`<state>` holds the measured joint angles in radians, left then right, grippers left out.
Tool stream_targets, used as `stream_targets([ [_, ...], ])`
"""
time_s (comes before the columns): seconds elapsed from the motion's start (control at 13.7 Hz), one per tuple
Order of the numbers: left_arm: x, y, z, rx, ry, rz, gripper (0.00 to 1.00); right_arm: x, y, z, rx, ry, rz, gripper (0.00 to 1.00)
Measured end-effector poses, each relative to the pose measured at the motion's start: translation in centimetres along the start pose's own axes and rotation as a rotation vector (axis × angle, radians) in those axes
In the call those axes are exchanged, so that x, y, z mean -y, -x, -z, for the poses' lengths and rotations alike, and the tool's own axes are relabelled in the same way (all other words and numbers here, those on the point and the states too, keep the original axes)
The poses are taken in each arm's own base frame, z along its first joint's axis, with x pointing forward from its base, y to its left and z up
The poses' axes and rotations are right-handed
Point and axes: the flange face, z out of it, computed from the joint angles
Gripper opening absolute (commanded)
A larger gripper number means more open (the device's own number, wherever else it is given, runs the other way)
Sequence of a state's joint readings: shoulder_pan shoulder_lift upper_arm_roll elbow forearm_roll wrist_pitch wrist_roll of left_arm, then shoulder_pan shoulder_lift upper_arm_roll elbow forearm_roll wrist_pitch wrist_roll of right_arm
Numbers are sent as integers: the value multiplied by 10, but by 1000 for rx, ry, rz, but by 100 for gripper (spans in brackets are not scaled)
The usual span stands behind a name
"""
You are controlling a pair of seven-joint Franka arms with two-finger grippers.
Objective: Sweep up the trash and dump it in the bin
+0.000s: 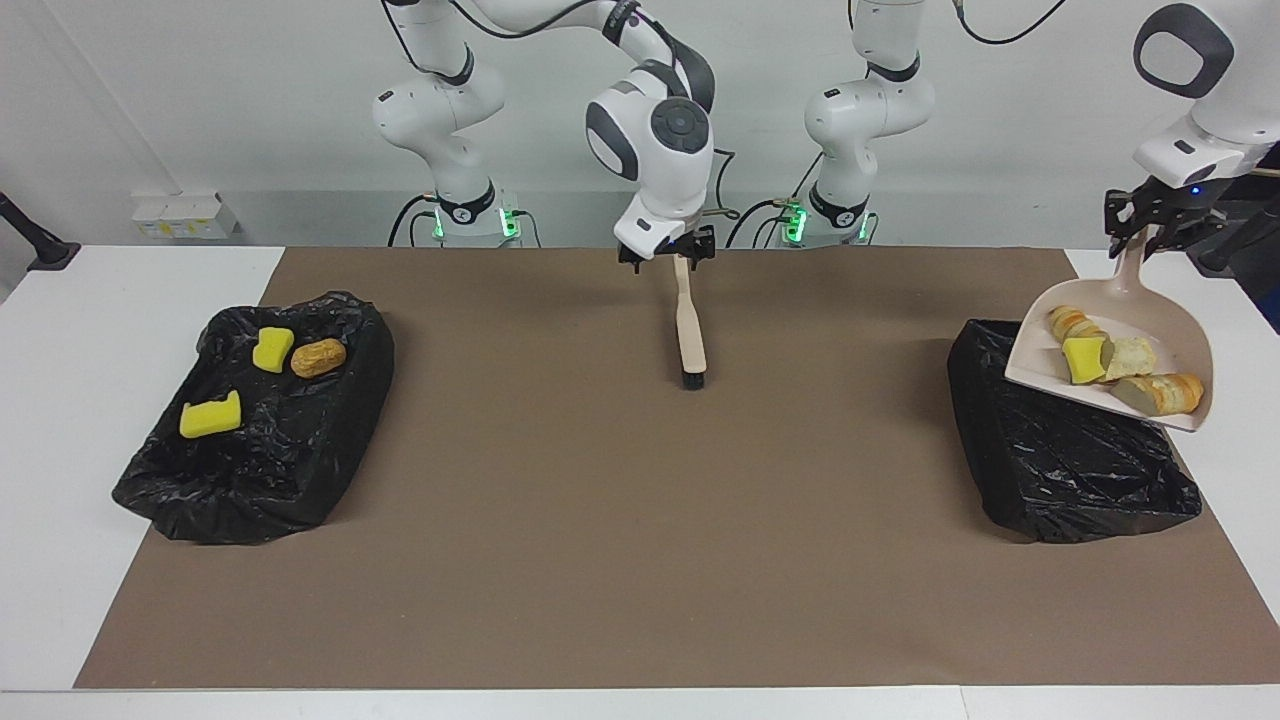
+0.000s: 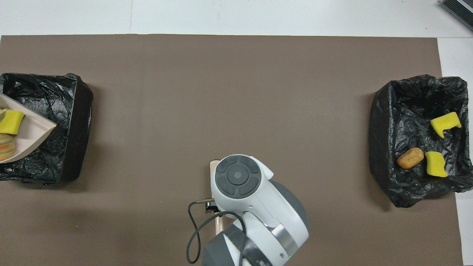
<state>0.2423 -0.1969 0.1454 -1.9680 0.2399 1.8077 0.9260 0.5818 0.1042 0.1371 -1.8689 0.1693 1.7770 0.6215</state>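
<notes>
Worktop carries a brown mat with one black-lined bin at each end: left-end bin at the left arm's end, right-end bin at the right arm's end. Dustpan is up in the air and tilted over the left-end bin, on the side toward the worktop's end edge. Left gripper has its jaws pinching the dustpan handle. Brush is mid-mat near the robots' edge, lying on the mat below the right gripper. Its jaws are open and empty, well above the brush. Trash: four scraps sit in the dustpan, one yellow and three bread-like. Three more are in the right-end bin, two yellow and one brown.
</notes>
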Motion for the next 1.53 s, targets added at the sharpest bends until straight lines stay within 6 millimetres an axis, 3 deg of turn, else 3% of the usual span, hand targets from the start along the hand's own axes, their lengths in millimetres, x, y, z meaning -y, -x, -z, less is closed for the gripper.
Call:
stream_targets([
  [0.29,16,-13,-21,68,-86,-84,0,-64,-26,75,-34,11,5,100],
  [0.44,26,-15,-30,118,-141,-116,0,-97,-42,97,-48,1,50,100],
  [0.73,36,-15,-36,218,-225,-190,0,-186,-74,137,-96,-14,129,100],
  [1.02,36,-18,-36,313,-287,-265,0,-258,-90,152,-126,54,139,100],
  [1.53,15,-53,-27,417,-382,-399,0,-393,-96,161,-136,43,-29,100],
])
